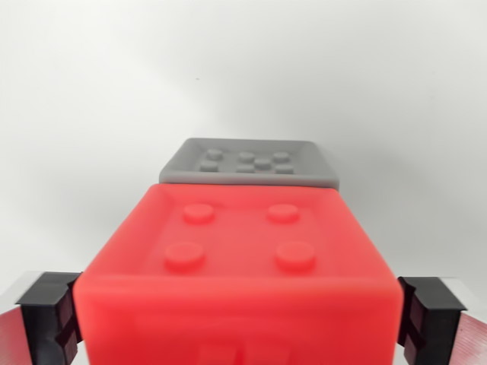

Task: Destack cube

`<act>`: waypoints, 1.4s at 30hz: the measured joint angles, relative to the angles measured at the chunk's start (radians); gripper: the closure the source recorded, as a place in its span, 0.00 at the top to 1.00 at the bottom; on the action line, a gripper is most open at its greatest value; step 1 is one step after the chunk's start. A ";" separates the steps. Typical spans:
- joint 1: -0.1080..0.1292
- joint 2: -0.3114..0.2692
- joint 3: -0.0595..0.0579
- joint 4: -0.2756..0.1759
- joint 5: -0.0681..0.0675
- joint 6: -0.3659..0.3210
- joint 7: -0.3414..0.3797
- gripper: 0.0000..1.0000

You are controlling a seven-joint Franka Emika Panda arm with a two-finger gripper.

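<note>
A red cube (240, 258) with round studs on its top fills the lower middle of the wrist view. My gripper (239, 323) straddles it: the black left pad (53, 312) and the black right pad (430, 315) stand open at its two sides, so the gripper is not yet shut on it. Just beyond the red cube lies a grey cube (247, 161) with several small studs in a recessed top. The red cube hides the grey cube's near side, and I cannot tell whether the two touch.
A plain white surface (91, 114) spreads around both cubes to the far edge of the view. Nothing else stands on it.
</note>
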State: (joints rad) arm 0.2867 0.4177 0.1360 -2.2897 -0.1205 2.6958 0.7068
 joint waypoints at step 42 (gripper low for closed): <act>-0.002 -0.033 0.003 -0.004 0.006 -0.026 -0.004 0.00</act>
State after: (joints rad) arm 0.2848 0.3843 0.1395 -2.2939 -0.1148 2.6702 0.7028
